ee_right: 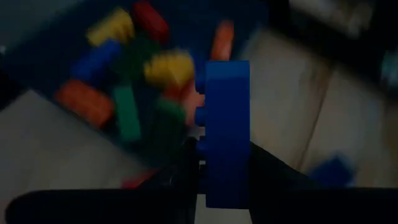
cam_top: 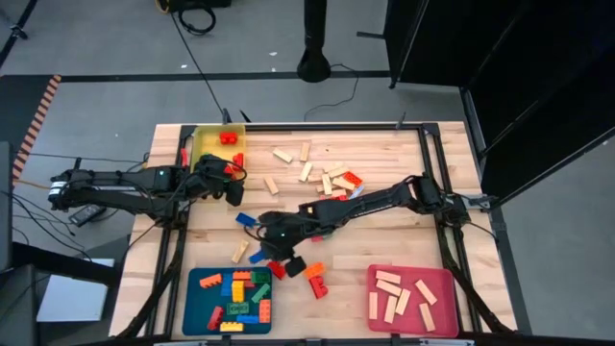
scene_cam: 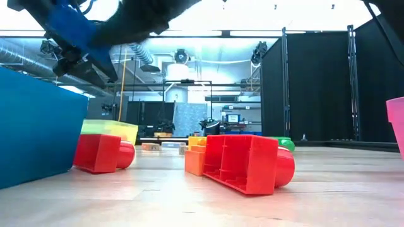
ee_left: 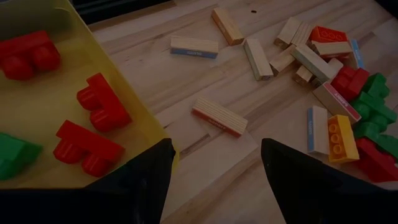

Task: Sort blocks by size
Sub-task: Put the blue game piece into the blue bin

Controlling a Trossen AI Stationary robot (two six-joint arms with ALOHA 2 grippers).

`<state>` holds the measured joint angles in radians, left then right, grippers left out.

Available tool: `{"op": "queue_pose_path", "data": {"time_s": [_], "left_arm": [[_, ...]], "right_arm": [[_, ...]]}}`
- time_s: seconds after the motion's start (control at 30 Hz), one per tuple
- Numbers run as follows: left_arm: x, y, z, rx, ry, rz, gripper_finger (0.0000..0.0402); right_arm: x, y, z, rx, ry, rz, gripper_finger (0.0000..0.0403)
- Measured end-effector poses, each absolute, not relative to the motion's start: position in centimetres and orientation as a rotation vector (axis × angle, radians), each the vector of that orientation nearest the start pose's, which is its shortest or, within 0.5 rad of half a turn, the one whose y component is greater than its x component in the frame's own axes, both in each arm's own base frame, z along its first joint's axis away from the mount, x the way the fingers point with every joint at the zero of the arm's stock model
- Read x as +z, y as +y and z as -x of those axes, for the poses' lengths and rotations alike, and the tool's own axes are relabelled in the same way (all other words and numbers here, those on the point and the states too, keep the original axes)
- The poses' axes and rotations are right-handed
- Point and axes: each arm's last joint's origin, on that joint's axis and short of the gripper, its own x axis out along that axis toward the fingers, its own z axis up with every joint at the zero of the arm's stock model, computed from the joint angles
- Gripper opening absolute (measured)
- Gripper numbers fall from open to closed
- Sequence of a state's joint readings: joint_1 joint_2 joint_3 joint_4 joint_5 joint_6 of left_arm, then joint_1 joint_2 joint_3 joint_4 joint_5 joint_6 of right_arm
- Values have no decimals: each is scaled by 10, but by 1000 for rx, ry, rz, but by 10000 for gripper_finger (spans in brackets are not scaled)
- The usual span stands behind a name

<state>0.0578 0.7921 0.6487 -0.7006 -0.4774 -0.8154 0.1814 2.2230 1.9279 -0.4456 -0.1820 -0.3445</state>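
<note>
My right gripper [cam_top: 274,242] hangs over the table's near middle, just beyond the blue tray [cam_top: 231,300], shut on a blue studded block [ee_right: 227,124]. The low view shows that block [scene_cam: 74,28] high above the table. Loose blocks lie under and around it: red ones [cam_top: 279,269], an orange one [cam_top: 316,281], a blue one [cam_top: 248,220] and a wooden bar [cam_top: 240,252]. My left gripper [ee_left: 214,180] waits open beside the yellow tray [cam_top: 213,144], touching nothing. My right gripper pinches the blue block's two broad faces [ee_right: 227,171] between its two fingers, at the block's lower end. The fingers slant down toward the table's left and near side. The block stands on edge in the hold, lifted clear of the table.
The blue tray holds several coloured blocks, the pink tray [cam_top: 411,300] at the near right holds wooden bars, and the yellow tray holds small red blocks [ee_left: 102,109]. More wooden bars and coloured blocks [cam_top: 322,173] are scattered at the far middle. A black frame runs along the table's edges.
</note>
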Motion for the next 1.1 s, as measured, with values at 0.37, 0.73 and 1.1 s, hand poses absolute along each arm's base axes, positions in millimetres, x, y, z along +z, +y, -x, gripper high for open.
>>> {"op": "queue_pose_path", "data": {"time_s": [0.37, 0.73, 1.1], "left_arm": [[246, 22, -147, 806, 571, 579, 253], [246, 22, -147, 806, 572, 579, 253], [246, 22, -147, 805, 574, 576, 253]], "right_arm": [[203, 120, -522, 722, 363, 339, 102], [198, 121, -528, 742, 306, 278, 187], [211, 109, -515, 519, 511, 351, 273]]}}
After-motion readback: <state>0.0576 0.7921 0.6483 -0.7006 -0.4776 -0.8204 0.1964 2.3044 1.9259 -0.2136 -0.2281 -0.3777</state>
